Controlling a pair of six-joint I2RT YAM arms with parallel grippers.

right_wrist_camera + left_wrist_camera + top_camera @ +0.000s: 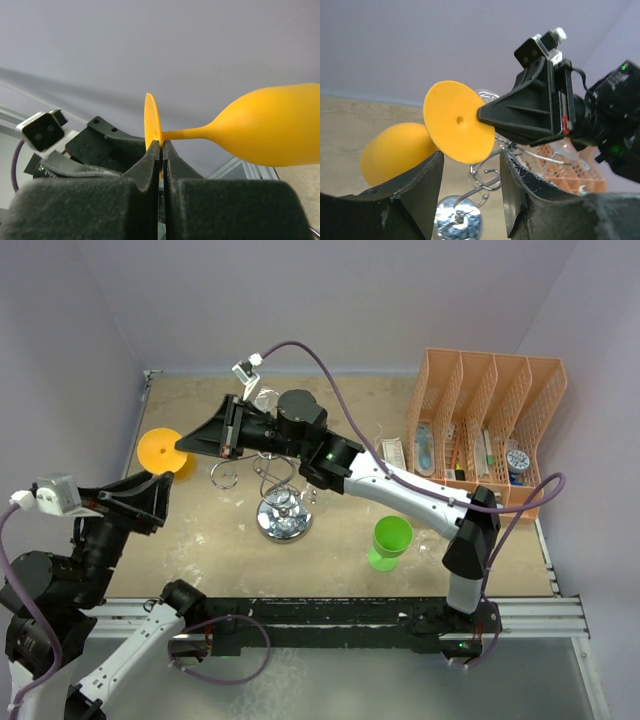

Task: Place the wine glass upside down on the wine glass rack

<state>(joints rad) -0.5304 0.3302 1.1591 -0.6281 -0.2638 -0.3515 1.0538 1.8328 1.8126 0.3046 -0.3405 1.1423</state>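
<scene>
- Your right gripper (161,145) has its jaws clenched on the wine glass (270,127), pinching the thin rim of the round foot and nothing else.
- In the right wrist view the foot shows edge-on just above the jaw tips. The stem runs sideways from it to the orange bowl on the right.
- The glass is off the tabletop (215,530), held in the air over the far left part. It is roughly upside down, somewhat tilted.
- It is left of the wine glass rack (284,518), apart from it and on no arm of it.
- The rack stands mid-tabletop on its mirrored round base, with its chrome scroll arms curling out around the twisted stem.
- Your left gripper (471,157) is released, its jaws standing apart with a clear gap between them.
- In the left wrist view the foot sits just above that gap, facing the camera. The bowl is behind the left finger, and neither finger presses on the glass.
- From the top view the left gripper points up at the glass from the near-left side, and the right arm reaches across above the rack to get to it.
- A green cup (390,540) stands on the tabletop to the right of the rack, nearer to you.
- An orange mesh organiser (490,420) sits at the far right with small items in its slots.
</scene>
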